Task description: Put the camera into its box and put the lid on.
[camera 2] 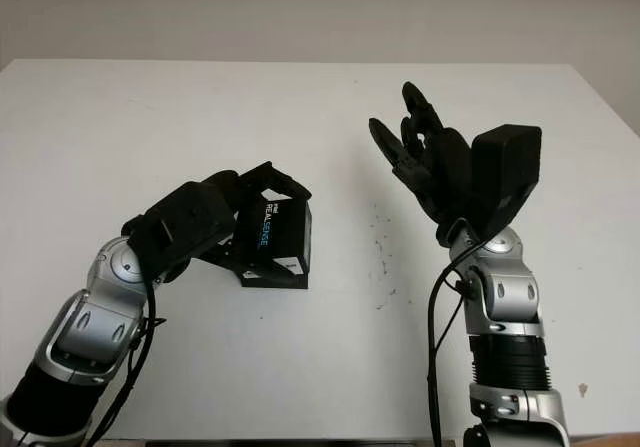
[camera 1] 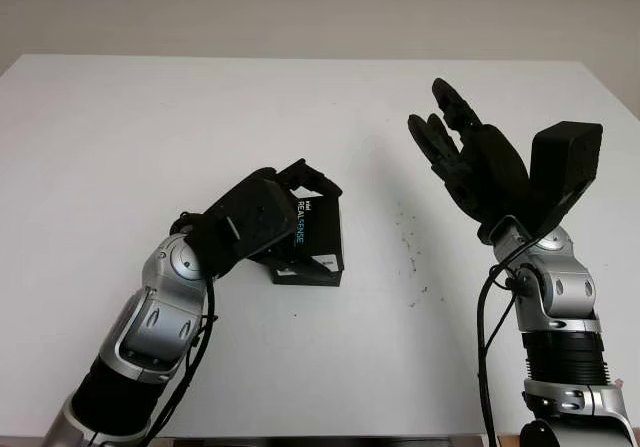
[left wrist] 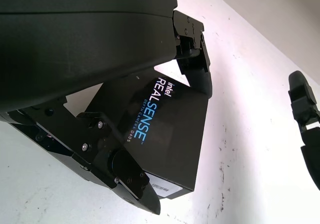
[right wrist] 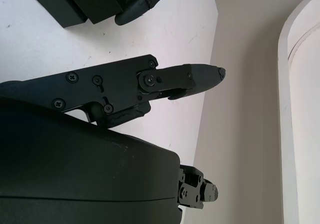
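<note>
1. The left hand wraps its fingers around the black box, maybe to keep it from sliding on the white table.
2. The right hand is open, up in the air well off to the side.

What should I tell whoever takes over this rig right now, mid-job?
Left hand: fingers closed around the black RealSense box, which sits on the white table.
Right hand: open, raised above the table to the right of the box, holding nothing.
Done: the box looks closed, with its lid on; the camera cannot be seen, so I cannot confirm it is inside.
Left: check the lid is seated, then release the left hand.
</note>
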Controlling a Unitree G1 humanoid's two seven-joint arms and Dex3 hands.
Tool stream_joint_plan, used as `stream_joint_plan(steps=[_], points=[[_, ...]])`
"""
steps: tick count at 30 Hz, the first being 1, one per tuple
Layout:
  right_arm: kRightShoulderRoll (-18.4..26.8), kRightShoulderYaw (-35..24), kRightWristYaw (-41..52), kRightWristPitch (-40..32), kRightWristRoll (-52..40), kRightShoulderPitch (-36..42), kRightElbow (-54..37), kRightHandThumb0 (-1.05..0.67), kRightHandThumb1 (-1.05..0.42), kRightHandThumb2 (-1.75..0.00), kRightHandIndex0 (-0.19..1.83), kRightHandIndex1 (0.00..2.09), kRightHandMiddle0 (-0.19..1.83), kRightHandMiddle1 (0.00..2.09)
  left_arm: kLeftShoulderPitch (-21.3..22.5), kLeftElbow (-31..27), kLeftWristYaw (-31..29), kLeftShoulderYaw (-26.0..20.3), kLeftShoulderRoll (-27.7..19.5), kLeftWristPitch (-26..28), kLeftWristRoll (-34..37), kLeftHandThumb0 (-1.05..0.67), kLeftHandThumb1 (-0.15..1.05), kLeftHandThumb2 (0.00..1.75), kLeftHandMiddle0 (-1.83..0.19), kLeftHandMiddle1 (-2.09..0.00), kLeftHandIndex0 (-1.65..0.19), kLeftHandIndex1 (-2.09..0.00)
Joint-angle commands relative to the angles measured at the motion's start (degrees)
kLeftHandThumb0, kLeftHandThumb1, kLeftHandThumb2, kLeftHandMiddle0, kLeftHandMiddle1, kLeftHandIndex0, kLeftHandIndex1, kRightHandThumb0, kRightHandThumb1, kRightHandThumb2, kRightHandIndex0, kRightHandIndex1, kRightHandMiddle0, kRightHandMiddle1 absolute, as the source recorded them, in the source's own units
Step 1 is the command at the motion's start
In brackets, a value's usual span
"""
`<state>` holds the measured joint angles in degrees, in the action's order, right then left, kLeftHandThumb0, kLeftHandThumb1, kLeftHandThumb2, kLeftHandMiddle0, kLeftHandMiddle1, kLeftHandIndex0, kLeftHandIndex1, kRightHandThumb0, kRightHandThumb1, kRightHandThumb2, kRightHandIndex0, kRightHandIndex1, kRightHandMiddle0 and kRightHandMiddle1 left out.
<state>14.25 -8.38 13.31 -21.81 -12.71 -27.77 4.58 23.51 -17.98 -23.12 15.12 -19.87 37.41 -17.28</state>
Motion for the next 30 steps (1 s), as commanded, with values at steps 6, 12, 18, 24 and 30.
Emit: stream_joint_plan(steps=[6, 12, 18, 24, 30], points=[[0.04, -0.22, -0.06, 0.25, -0.12, -0.26, -0.96, -0.56, -1.05, -0.21, -0.17, 0.05, -0.1, 0.11, 0.53, -1.62, -0.84, 1.32, 0.84, 0.03, 0.59, -0.15, 1.01, 0.05, -0.39, -1.7, -0.19, -1.47], [0.01, 0.08, -0.68, -0.05, 0.24, -0.52, -0.81, -0.59, -1.05, -0.19, -0.17, 0.05, -0.08, 0.11, 1.01, -0.94, -3.14, 5.23, -5.81, -8.3, -4.85, -0.15, 1.01, 0.05, -0.25, -1.51, -0.16, -1.47], [0.06, -0.3, -0.24, 0.16, -0.3, -0.56, -0.48, -0.57, -1.05, -0.19, -0.17, 0.05, -0.08, 0.1, 0.72, 0.08, -5.11, 9.84, -12.32, -19.93, -16.33, -0.37, 1.04, 0.06, -0.13, -0.77, -0.09, -0.68], [0.03, -0.36, 0.08, 0.34, -0.54, -0.92, -0.04, -0.58, -1.05, -0.18, -0.17, 0.05, -0.07, 0.1, 1.13, -0.16, -9.92, 10.13, -13.22, -23.08, -21.58, -0.49, 1.05, 0.11, -0.14, -0.09, -0.09, -0.16], [0.05, -0.15, 0.02, 0.48, -0.27, -1.05, -0.02, -0.58, -1.05, -0.18, -0.17, 0.06, -0.07, 0.1, 0.29, -0.39, -12.07, 8.41, -11.45, -22.6, -22.06, -0.55, 1.05, 0.13, -0.13, -0.06, -0.08, -0.12]])
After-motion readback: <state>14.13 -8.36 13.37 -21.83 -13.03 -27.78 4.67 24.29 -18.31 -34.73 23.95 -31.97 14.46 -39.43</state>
